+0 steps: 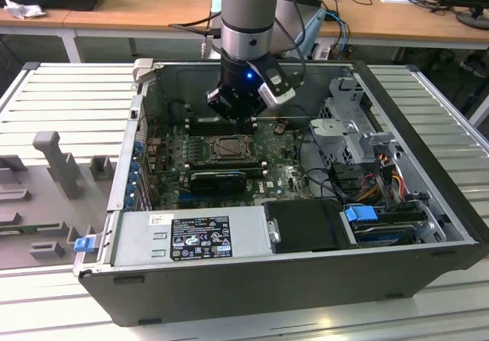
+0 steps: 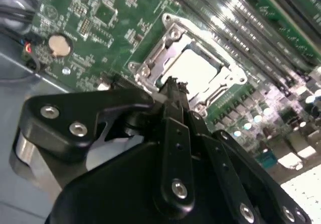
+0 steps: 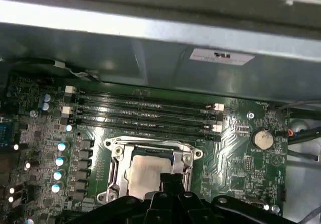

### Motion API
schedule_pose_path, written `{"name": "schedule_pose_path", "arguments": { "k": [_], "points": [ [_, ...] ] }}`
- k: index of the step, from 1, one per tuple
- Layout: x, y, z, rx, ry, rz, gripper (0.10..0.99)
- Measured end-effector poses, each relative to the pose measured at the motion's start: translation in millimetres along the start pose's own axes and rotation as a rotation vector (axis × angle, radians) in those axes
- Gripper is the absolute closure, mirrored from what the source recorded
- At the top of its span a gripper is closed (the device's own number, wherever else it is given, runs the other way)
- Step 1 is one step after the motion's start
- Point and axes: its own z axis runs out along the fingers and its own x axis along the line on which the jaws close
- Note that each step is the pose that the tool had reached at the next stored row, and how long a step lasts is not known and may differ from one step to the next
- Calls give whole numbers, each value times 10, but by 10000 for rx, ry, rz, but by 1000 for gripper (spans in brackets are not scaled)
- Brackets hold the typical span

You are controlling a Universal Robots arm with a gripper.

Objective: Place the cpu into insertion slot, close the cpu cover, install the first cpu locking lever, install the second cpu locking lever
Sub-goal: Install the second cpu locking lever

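The cpu (image 2: 193,71) lies flat in its socket on the green motherboard, pale top facing up, also seen in the first wrist view (image 3: 142,173). The cpu cover (image 2: 173,33) lies down around it as a metal frame with an open centre (image 3: 145,144). My gripper (image 2: 173,86) hovers just above the socket's edge with its black fingers together and nothing visible between them (image 3: 170,180). In the exterior view the gripper (image 1: 237,115) hangs inside the open computer case, right above the socket (image 1: 229,150).
Long memory slots (image 3: 145,111) run beside the socket, toward the case wall (image 3: 150,58). A coin battery (image 3: 262,138) sits on the board nearby. The case also holds a power supply (image 1: 191,238), a drive cage (image 1: 344,119) and loose cables (image 1: 382,173).
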Motion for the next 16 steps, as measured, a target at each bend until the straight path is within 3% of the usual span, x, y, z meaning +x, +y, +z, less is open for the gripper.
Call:
{"name": "schedule_pose_path", "arguments": {
  "k": [3, 7, 10, 13, 16],
  "points": [
    [25, -152, -11, 0, -1, -3, 980],
    [59, -420, -19, -13, 21, -1, 980],
    [69, -495, -16, -219, 65, 9, 980],
    [109, -515, -12, -386, 54, 11, 980],
    [217, -517, -13, -699, 20, 13, 980]
  ]
}}
